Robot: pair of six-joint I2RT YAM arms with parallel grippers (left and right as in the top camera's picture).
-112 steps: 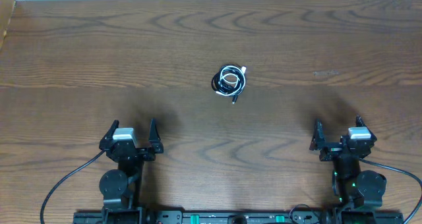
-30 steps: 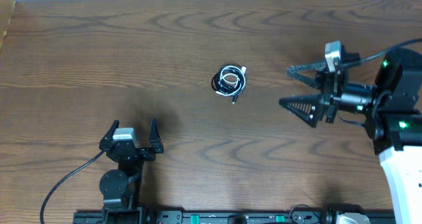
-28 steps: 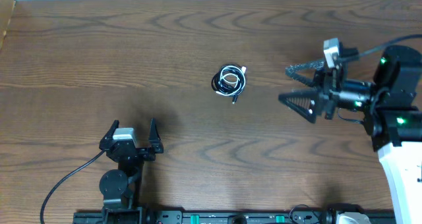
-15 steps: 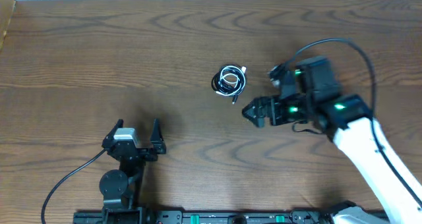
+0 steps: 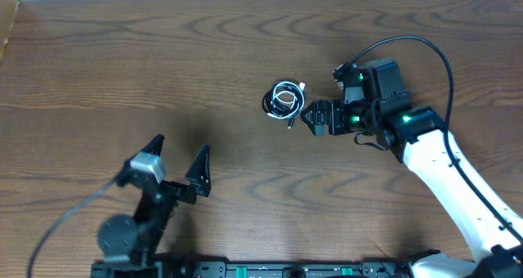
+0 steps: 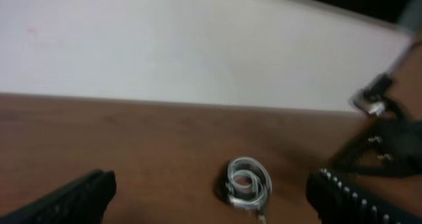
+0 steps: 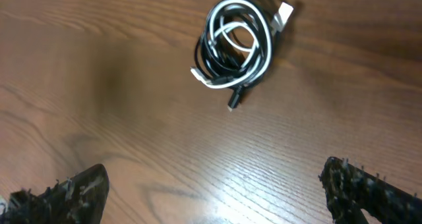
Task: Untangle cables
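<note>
The cables (image 5: 284, 100), one white cord and black cords wound together into a single compact coil, lie on the desk (image 5: 122, 57) in the upper middle of the overhead frame, slightly right of centre. The bundle is nearly round, faintly elongated from upper right to lower left in the right wrist view (image 7: 235, 45), with a white plug at its upper right and a black plug projecting at its lower edge. The right arm (image 5: 425, 147) is much the nearer: its jaws stand wide apart and empty, just right of the coil in the overhead frame and not touching it. In the right wrist view the coil sits at upper centre, ahead of the two tips, which occupy the lower corners. The left arm (image 5: 155, 196), at lower left, is well apart from the coil, with its jaws likewise spread and holding nothing. Bare desk surrounds the bundle on every side, and the desk's top edge is distant, so cords can probably be drawn outward in any direction.
</note>
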